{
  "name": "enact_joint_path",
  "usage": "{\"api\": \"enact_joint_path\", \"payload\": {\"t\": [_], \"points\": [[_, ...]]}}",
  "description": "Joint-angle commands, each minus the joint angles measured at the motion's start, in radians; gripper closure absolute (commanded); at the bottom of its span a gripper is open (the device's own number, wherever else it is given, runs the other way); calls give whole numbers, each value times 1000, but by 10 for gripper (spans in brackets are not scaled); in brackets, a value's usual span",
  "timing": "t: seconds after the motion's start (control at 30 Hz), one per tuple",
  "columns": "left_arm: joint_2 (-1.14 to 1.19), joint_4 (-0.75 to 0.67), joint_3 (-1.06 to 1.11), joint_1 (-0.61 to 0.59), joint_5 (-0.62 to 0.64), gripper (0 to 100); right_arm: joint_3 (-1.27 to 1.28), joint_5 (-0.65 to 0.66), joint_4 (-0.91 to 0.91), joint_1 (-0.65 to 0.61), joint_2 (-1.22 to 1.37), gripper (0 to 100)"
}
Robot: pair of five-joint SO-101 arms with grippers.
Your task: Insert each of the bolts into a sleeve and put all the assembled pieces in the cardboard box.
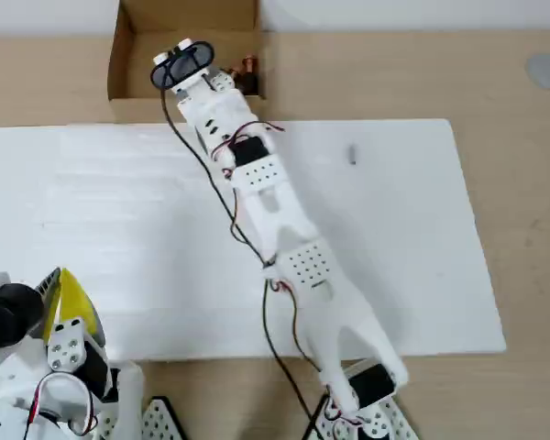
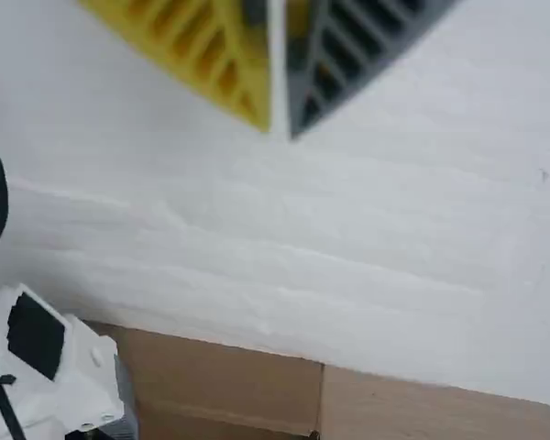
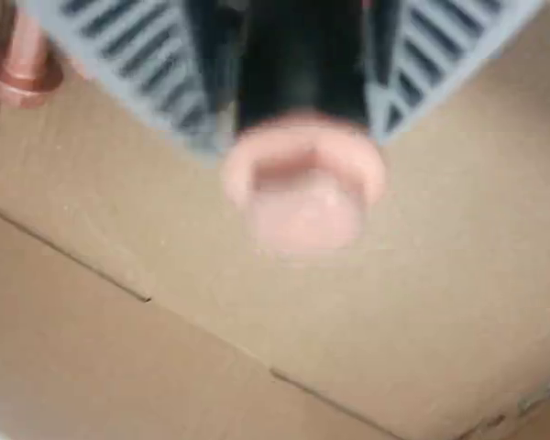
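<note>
Both jaws of the right gripper point(image 3: 298, 137) clamp a black sleeve point(image 3: 298, 64) with its bolt point(image 3: 302, 183) seated, hanging over the cardboard box point(image 3: 165, 367) floor — a second copper piece point(image 3: 23, 64) lies nearby. Risk: a tilted release could let the bolt slip out. Left gripper point(image 2: 280, 124) is pinched closed, empty, over the foam pad point(image 2: 348, 257).

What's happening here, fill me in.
The right gripper hangs over the cardboard box, shut on a sleeved bolt. Another assembled piece already lies in the box. The left gripper is shut over the white board, holding nothing.
</note>
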Motion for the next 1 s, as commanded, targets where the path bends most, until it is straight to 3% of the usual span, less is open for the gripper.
{"api": "enact_joint_path", "payload": {"t": [0.0,0.3,0.5,0.6,0.73,0.97], "points": [[1,5,-3,-15,-6,994,-18,11,60,-22,-28,750],[1,5,-5,-15,-6,994,-16,9,232,-53,-186,718],[-1,5,-5,-15,-6,994,-18,-9,571,-50,-421,723],[-1,5,-5,-15,-6,994,-18,-97,726,-47,-544,793],[-1,2,-2,-15,-6,994,-18,-163,901,-47,-676,977],[-1,2,3,-14,-6,994,-18,-167,1154,-36,-800,973]]}}
